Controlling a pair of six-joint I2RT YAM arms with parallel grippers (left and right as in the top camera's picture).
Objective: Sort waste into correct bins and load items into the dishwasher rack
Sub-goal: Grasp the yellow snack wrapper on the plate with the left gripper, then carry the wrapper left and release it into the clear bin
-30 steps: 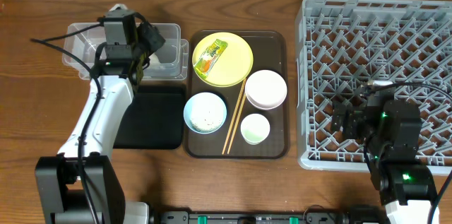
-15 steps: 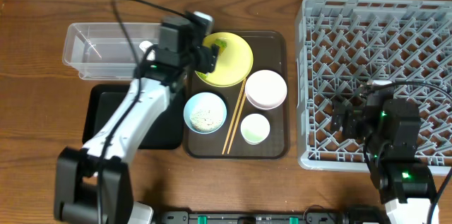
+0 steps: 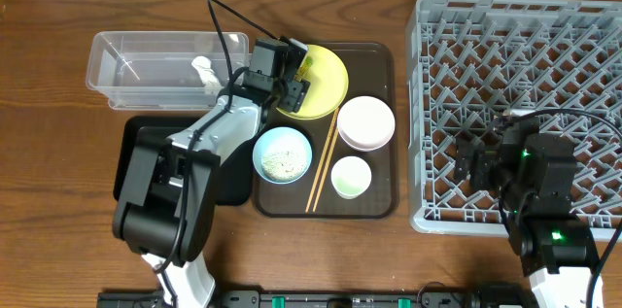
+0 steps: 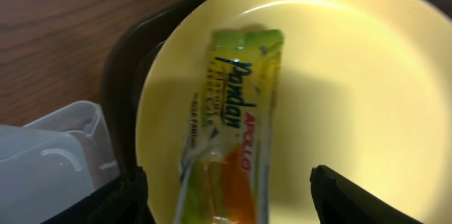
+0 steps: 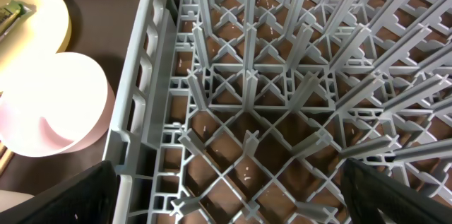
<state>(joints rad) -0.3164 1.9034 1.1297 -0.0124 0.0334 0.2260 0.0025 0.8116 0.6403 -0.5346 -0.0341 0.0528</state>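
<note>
We see the left gripper [image 4: 229, 199] low over the round yellow plate [image 4: 353, 75], its two dark fingers [image 4: 131, 199] spread wide, one on each side of the wrapper [image 4: 236, 132], and the wrist view shows neither finger touching it, so the pincer is open and grips nothing. The wrapper lies flat-ish on the plate, toward the rim nearest the clear tub [image 3: 146, 70]. It is a long glossy packet, yellow-green at the far end with dark "Pandan" lettering, going orange with red print toward the fingers, and lightly creased. The plate sits in a back corner of the dark brown serving tray [image 3: 379, 55]. Also on that tray are the white bowl [image 3: 365, 121], the light blue bowl [image 3: 283, 154] holding whitish rice scraps [image 3: 283, 160], the small white cup [image 3: 351, 176], and the wooden chopsticks [image 3: 322, 167] lying between the blue bowl and the cup. The black tray [image 3: 233, 177] lies just beside the serving tray, in front of the clear tub, and is partly hidden by the left arm. The right gripper [image 5: 233, 199] hangs over the grey dishwasher rack [image 3: 515, 46] near its tray-side wall, with its fingers wide apart and nothing between them, so it is open too. We see only pegs and lattice in the rack, with no dishes in it.
</note>
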